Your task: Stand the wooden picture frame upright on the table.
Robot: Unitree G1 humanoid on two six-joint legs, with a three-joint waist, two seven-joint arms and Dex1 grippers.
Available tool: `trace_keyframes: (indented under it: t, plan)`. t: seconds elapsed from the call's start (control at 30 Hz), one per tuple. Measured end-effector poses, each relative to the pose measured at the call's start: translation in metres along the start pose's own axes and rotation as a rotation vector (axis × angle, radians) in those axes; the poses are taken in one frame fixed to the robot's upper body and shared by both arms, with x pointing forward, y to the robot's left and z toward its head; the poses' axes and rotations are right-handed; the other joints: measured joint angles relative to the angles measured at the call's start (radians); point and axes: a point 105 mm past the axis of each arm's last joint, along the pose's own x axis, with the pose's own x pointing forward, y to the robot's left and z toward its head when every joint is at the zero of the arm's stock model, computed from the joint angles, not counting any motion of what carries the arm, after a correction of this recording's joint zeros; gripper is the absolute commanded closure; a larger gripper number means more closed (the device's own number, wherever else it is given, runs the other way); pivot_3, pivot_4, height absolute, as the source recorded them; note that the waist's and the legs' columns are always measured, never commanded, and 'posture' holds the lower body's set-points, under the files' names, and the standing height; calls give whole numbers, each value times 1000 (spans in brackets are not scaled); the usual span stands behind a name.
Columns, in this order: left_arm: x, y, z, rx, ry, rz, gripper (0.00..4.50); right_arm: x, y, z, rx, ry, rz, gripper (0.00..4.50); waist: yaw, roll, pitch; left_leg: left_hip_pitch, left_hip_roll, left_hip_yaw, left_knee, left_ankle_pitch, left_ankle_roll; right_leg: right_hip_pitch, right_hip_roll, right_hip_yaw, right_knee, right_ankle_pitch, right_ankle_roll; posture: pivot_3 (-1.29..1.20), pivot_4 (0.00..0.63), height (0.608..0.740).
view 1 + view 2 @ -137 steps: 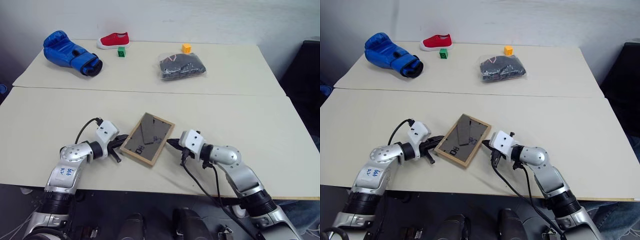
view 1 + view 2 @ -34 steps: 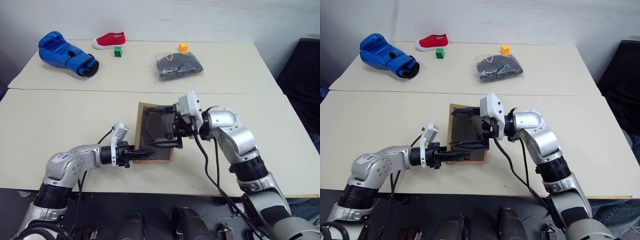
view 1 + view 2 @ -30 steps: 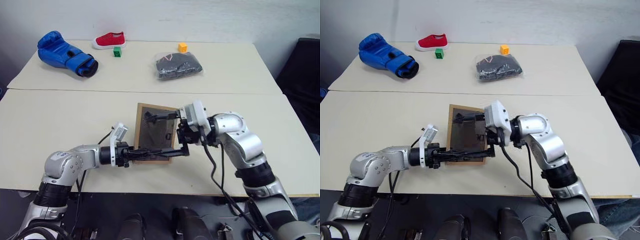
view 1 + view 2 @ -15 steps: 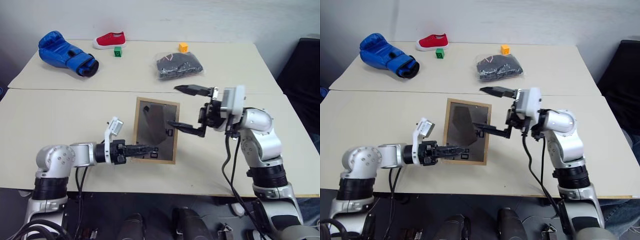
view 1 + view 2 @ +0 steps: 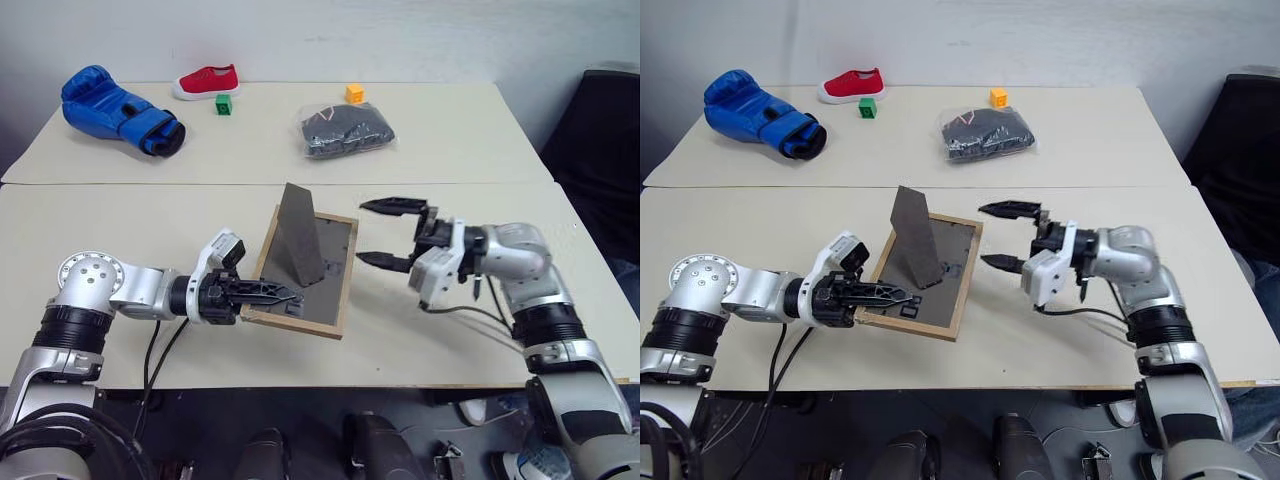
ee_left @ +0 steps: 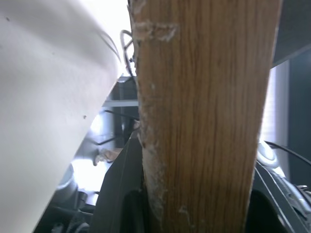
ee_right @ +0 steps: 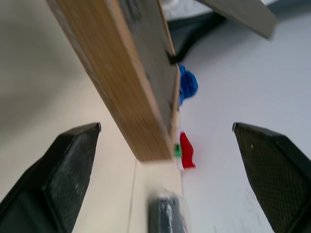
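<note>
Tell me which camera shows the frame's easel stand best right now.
The left eye view: the easel stand rises unfolded from the wooden picture frame. The right eye view matches. The right wrist view catches a corner; the left wrist sees wood edge.

Even, bright room light; soft shadows; right wrist view blurred.

No text or label seems readable anywhere (any markings are too small).

Front of the wooden picture frame [image 5: 310, 268], facing down, hidden.
</note>
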Motion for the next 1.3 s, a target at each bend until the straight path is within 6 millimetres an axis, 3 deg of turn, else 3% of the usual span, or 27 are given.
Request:
trace_keyframes:
  t: [0.07,0.17,0.4,0.57,0.67,0.77,0.83,1.0,1.2,1.3]
  plan:
    - [2,0,-1,-17,6,-5,3264,5,6,0,-6,-2,8,17,0,0,0,0,0,0,1,0,0,0,0,0,0,0,0,0,150,740]
    - [5,-1,1,-31,2,-13,3264,17,4,4,-38,-28,-35,589,0,0,0,0,0,0,3,0,0,0,0,0,0,0,0,0,150,740]
    - [7,-7,5,-29,11,-35,3264,25,6,3,-63,-30,-75,3021,-3,0,0,0,0,0,3,0,0,0,1,0,1,0,0,0,150,740]
    - [6,-7,5,-28,2,-36,3264,25,6,3,-79,-28,-89,3077,-3,0,0,0,0,0,3,0,0,0,1,0,1,0,0,0,150,740]
    - [10,-12,12,45,-49,-49,2307,21,5,-1,-82,-7,-99,3101,-3,-1,1,0,0,0,4,0,0,0,1,0,1,0,0,0,150,740]
    - [1,-27,16,128,-82,-44,1298,21,4,-2,-69,-3,-129,3234,-7,-2,1,0,0,0,3,0,0,0,1,0,1,0,0,0,150,740]
    - [-10,-30,16,151,-119,-15,716,21,4,-2,-70,-5,-130,3234,-12,-2,1,1,0,0,2,0,-1,0,1,1,2,0,0,0,150,740]
    - [-56,-29,15,208,-292,170,690,18,6,-2,-66,-6,-130,3234,-10,-2,1,0,0,0,2,1,-1,-1,1,2,1,-1,-1,0,150,740]
    - [-104,-30,23,637,-502,423,690,16,-2,-1,62,-26,-204,3234,-3,-1,2,0,0,0,1,0,-1,1,1,0,-3,-1,-1,0,150,740]
    - [-117,-21,23,941,-477,561,114,7,-2,-14,365,30,-285,3234,3,-1,2,0,0,-1,1,0,0,2,1,-1,-5,-1,-1,0,150,740]
